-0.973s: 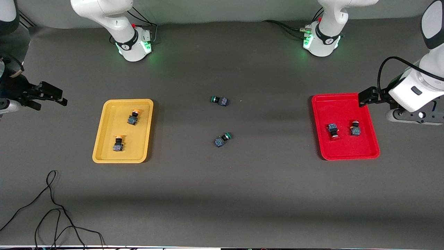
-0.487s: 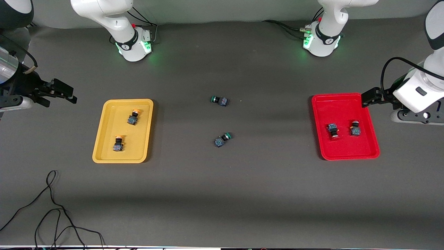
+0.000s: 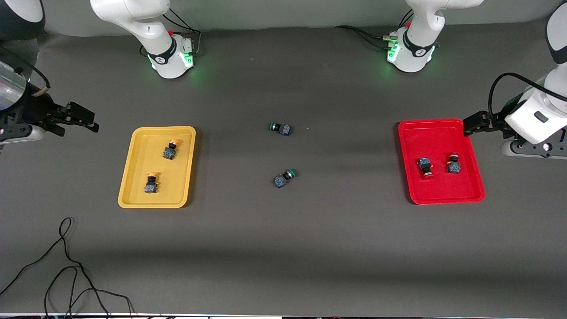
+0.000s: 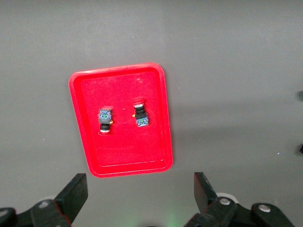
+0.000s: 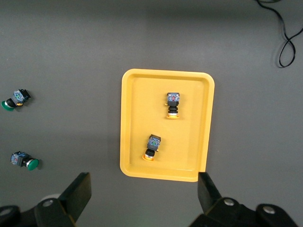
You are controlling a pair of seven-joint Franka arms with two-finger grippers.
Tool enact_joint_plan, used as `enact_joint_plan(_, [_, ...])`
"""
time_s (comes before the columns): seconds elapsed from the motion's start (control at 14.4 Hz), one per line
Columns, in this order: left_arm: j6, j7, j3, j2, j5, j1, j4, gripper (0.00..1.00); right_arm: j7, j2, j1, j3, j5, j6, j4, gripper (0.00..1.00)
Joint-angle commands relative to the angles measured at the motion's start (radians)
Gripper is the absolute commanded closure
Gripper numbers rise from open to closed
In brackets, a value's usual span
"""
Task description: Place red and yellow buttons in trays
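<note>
The left tool (image 3: 470, 125) hangs with its two dark fingers (image 4: 73, 196) spread wide and nothing between them, over the corner of the shallow red rectangular plastic tray (image 3: 443, 133) that lies closest to the robots' bases, at the left arm's end of the grey surface (image 3: 283, 248). Inside that tray, nearer to the front camera than the tool, lie the two small dark-bodied push-button switches with red caps (image 3: 425, 167) (image 3: 453, 163), side by side and a little apart; in the left wrist view both show well clear of the fingers. The right tool (image 3: 84, 119) is also spread open and empty, over bare surface just off the matching yellow tray (image 3: 133, 177), toward the right arm's end. The two dark switches with orange-yellow caps (image 3: 170, 149) (image 3: 151, 183) lie apart from each other in the yellow tray, both nearer to the front camera than that tool. Two alike switches with green caps (image 3: 280, 128) (image 3: 284, 177) lie on the surface midway between the trays, well apart from either tool.
</note>
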Motion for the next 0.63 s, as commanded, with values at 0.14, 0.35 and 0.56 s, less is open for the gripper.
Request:
enact_joint_plan(0.14, [-0.012,-0.018,0.009,-0.017,-0.011,-0.007,-0.009,0.0,0.133,-0.005,-0.009,0.046,-0.029,-0.004,0.001,0.0])
enact_joint_plan(0.35, [-0.015,-0.016,0.009,-0.016,-0.007,-0.009,-0.004,0.0,0.134,0.0,-0.01,0.054,-0.066,-0.005,0.015,0.0])
enact_joint_plan(0.56, [-0.013,-0.016,0.003,-0.013,0.006,-0.011,0.005,0.0,0.137,0.001,-0.01,0.054,-0.066,-0.005,0.015,0.0])
